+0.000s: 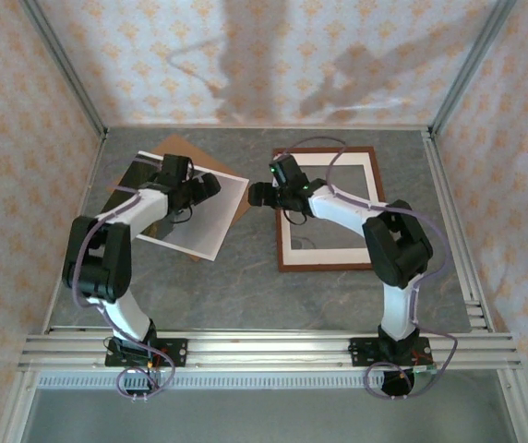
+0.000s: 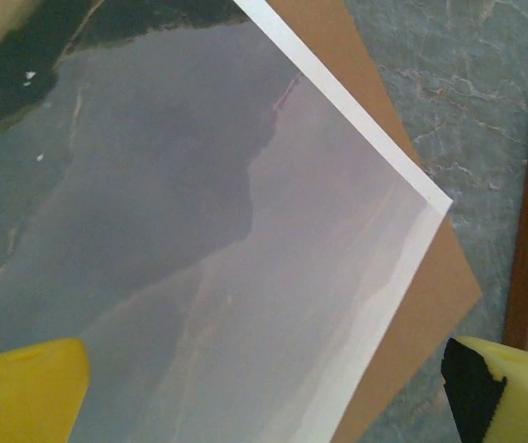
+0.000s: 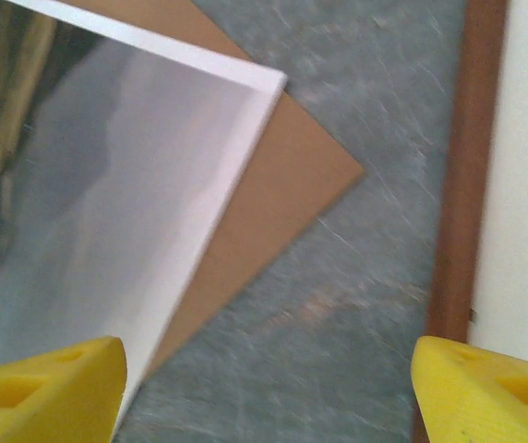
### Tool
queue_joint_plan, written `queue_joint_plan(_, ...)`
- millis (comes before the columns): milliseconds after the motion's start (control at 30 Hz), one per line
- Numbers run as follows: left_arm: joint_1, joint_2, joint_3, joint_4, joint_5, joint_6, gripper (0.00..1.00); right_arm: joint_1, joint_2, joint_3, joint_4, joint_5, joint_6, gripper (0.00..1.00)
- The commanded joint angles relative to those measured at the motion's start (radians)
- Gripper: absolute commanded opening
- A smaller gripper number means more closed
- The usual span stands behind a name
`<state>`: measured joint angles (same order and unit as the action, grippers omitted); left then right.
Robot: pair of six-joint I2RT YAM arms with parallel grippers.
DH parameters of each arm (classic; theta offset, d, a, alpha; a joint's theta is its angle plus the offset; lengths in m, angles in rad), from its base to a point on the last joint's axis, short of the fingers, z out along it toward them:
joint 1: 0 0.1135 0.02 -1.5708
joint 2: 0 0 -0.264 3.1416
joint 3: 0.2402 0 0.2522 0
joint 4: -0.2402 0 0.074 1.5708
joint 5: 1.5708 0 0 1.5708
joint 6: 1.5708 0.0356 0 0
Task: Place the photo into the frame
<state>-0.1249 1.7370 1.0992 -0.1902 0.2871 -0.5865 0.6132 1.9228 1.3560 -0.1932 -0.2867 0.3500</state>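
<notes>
Where the glossy rectangular mountain-landscape photo (image 1: 213,217) lay: I saw it flat on a plain brown cardboard board (image 1: 183,146), far left, well apart from the frame.
Frame: thin reddish-brown wooden rectangle (image 1: 329,266), right of centre, white mat (image 1: 292,242) inside.
Left gripper (image 2: 264,392): jaws wide apart over the photo, holding nothing.
Right gripper (image 3: 264,392): jaws spread, empty, between photo and frame.

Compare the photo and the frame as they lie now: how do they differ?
The photo lies on the left, askew on a brown board; the frame lies on the right, square with the table. The photo is a solid printed sheet; the frame is a reddish-brown rim around a white mat. The photo looks smaller than the frame. Both lie flat.
</notes>
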Motion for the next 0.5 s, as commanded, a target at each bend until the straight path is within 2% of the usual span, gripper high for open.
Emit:
queue_joint_plan(0,-0.021,0.059,0.024,-0.048,0.039,0.046,0.98,-0.014,-0.06,-0.028,-0.048,0.065,-0.023,0.8)
queue_joint_plan(233,-0.067,0.001,-0.098,-0.041,0.075,0.088,0.96,-0.014,-0.087,-0.062,-0.094,0.099,-0.022,0.79)
queue_joint_plan(333,-0.07,-0.079,-0.204,-0.034,0.076,0.088,0.96,-0.014,-0.113,-0.087,-0.107,0.104,-0.018,0.79)
queue_joint_plan(467,-0.068,-0.212,-0.293,-0.087,0.013,0.121,0.96,-0.011,-0.15,-0.128,-0.1,0.078,-0.009,0.78)
